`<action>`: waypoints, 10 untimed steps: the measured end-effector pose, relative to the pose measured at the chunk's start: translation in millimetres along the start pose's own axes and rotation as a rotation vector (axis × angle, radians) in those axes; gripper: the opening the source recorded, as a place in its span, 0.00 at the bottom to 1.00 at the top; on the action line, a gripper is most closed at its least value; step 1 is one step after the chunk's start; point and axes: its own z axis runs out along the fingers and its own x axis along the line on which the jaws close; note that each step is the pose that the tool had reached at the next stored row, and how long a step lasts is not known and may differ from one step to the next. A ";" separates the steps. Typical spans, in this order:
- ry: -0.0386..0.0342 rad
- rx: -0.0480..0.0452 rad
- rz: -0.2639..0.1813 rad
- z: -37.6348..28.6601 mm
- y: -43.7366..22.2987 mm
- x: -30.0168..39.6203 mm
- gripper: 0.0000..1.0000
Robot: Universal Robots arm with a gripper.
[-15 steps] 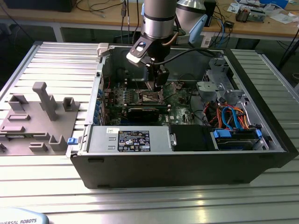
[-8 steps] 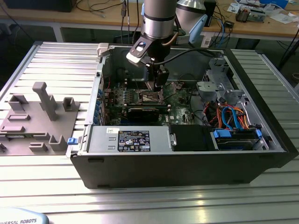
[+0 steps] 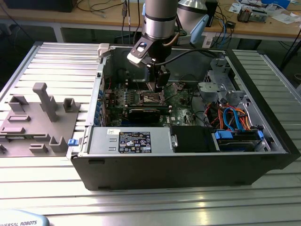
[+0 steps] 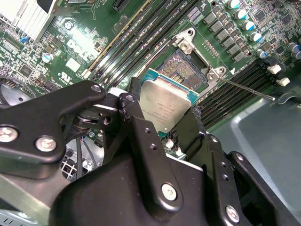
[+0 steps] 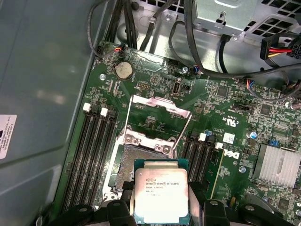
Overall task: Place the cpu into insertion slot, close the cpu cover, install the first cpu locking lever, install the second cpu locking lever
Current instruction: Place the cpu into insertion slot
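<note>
**Ribbed grey metal table (image 3: pixel 42 61), open black computer case (image 3: pixel 188 174)**

Inside the case, over the green motherboard (image 5: pixel 225 99), we see the black gripper (image 5: pixel 162 209) clamped on two edges of the small square silver-topped cpu (image 5: pixel 161 190). It holds the cpu just above the dark, metal-framed insertion slot (image 5: pixel 126 172), not seated. The thin silvery cpu cover (image 5: pixel 157 117) stands swung open.

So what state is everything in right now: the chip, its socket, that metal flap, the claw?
gripper: shut on the cpu
cpu: held by its edges above the board, not seated
insertion slot: empty, contacts exposed
cpu cover: swung up, open
locking lever: unlatched, sticking out sideways
computer case: side open, insides exposed
</note>
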 end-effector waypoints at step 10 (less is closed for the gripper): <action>-0.0014 0.0014 0.050 0.1 0.0 0.0 0.54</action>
